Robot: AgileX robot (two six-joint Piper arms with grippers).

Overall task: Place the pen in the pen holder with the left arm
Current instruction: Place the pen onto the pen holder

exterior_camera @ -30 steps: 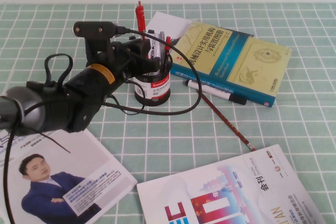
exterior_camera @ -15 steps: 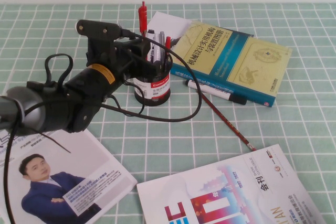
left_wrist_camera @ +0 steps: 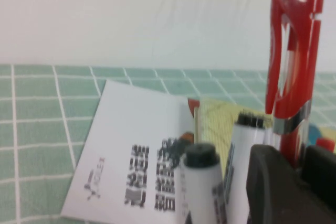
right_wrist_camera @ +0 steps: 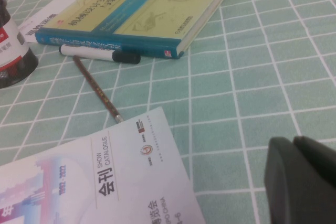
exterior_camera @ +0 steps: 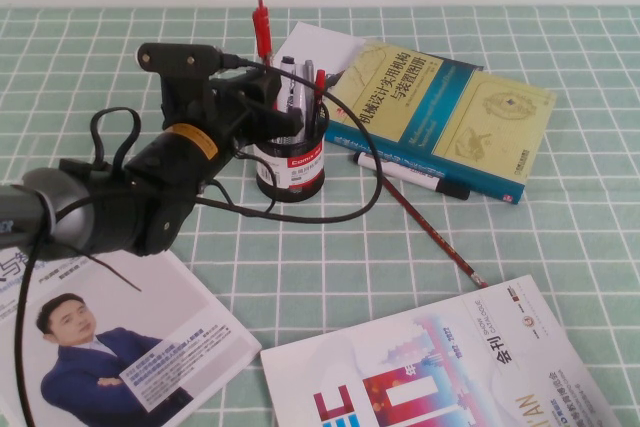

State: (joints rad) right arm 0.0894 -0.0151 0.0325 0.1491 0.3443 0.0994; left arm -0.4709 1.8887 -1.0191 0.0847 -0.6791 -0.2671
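The red pen [exterior_camera: 262,32] stands upright, its clip end sticking up above my left gripper [exterior_camera: 272,99], which is shut on its barrel right over the black mesh pen holder [exterior_camera: 293,173]. The pen's lower end is hidden behind the gripper. In the left wrist view the pen [left_wrist_camera: 290,61] rises between the black fingers [left_wrist_camera: 270,182], with capped pens [left_wrist_camera: 202,177] of the holder beside it. My right gripper [right_wrist_camera: 294,148] is shut and empty, low over the green cloth, out of the high view. The holder's edge [right_wrist_camera: 9,51] shows in the right wrist view.
A yellow and blue book [exterior_camera: 440,112] lies right of the holder, with a white marker [exterior_camera: 410,175] and a thin red pencil [exterior_camera: 430,232] in front of it. Magazines lie at front left [exterior_camera: 110,337] and front centre [exterior_camera: 440,367]. A white card [exterior_camera: 320,47] lies behind the holder.
My left gripper with the pen shifted slightly right, then back left. The pen stays upright over the holder.
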